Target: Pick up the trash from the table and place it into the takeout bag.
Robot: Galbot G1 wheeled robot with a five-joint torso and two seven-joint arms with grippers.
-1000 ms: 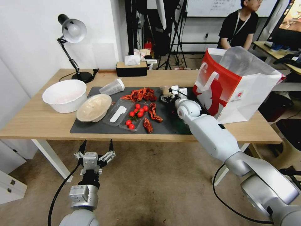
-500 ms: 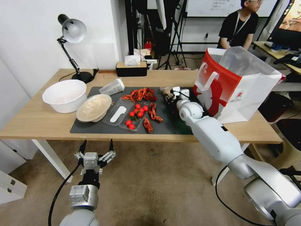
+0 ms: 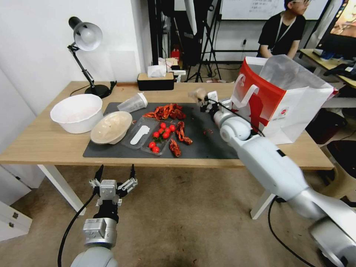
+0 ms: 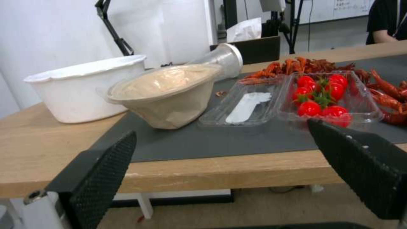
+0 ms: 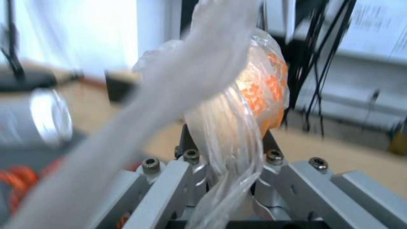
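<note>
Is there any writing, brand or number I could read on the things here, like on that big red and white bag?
None can be read.
Takeout bag: a red figure print and a small round red logo with tiny print beside it, too small to read.
Whiteboard behind: faint marks, too blurred to read.
Plastic-wrapped lump in the right hand: no label visible.

Red-and-white takeout bag [image 3: 276, 107], dark grey mat [image 3: 200, 142], light-wood table [image 3: 44, 142]

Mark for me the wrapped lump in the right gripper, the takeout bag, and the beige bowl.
wrapped lump [image 5: 250, 86], right wrist view, on its orange-tinted plastic bulge.
takeout bag [image 3: 261, 98], head view, on its red printed side panel.
beige bowl [image 4: 169, 101], left wrist view, on its outer wall.
</note>
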